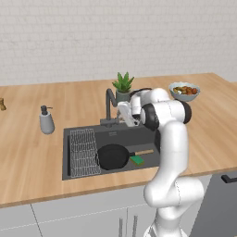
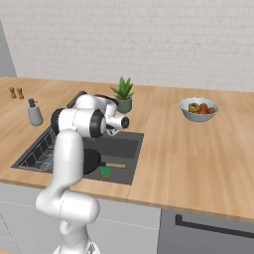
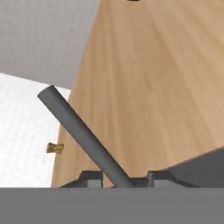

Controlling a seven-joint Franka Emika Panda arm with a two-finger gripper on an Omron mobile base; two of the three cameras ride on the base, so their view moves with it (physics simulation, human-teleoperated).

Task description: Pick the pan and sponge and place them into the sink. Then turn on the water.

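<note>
While our gripper (image 3: 118,181) sits with fingers spread either side of the faucet (image 1: 109,107) handle, the pan (image 1: 112,156) and sponge (image 1: 137,160) lie in the sink (image 1: 69,172), sponge beside the handle.

Inside the dark grey rectangular sink (image 1: 69,139) lie one round black frying pan (image 1: 112,156) and one small green sponge (image 1: 137,160). Behind the sink stand one dark angular faucet (image 1: 109,105) and one potted green plant, and left of the sink one grey soap dispenser bottle (image 1: 46,120). Right of it sits one pale bowl of fruit (image 1: 184,91).

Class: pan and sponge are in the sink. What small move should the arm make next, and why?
Probably push the faucet lever sideways to start the water. The pan and sponge already lie in the sink, no stream falls from the faucet, and the gripper has the lever between its fingertips.
</note>
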